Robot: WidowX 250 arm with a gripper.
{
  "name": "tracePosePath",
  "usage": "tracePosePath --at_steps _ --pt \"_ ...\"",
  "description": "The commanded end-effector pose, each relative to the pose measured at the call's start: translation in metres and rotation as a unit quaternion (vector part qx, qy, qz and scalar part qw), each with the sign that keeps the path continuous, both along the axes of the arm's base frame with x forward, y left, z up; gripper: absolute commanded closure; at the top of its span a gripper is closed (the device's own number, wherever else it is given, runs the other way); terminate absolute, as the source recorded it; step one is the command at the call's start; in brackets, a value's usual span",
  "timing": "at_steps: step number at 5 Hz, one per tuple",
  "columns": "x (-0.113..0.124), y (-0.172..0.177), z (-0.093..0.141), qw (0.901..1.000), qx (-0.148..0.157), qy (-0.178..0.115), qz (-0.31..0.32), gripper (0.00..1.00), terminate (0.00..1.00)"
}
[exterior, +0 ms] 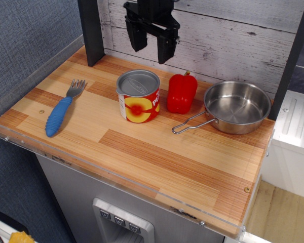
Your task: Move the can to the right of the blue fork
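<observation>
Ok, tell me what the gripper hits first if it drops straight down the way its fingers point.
Probably the can or the wood just behind it: the open gripper hangs above the can's rear edge, near the red pepper. One view leaves depth unclear.
</observation>
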State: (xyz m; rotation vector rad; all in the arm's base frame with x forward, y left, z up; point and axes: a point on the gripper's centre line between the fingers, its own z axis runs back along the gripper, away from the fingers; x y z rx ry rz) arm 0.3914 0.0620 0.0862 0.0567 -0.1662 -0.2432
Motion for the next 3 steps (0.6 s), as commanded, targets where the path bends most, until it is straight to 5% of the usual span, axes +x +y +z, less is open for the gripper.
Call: tracePosePath --at_steps 1,3 --pt "-0.0010 -0.0039 -0.0047 0.9999 0.011 -0.006 -0.010 0.00 0.00" --pt "-0.0087 -0.0028 -0.0114 0.9999 0.001 -0.004 -0.015 0.00 0.00"
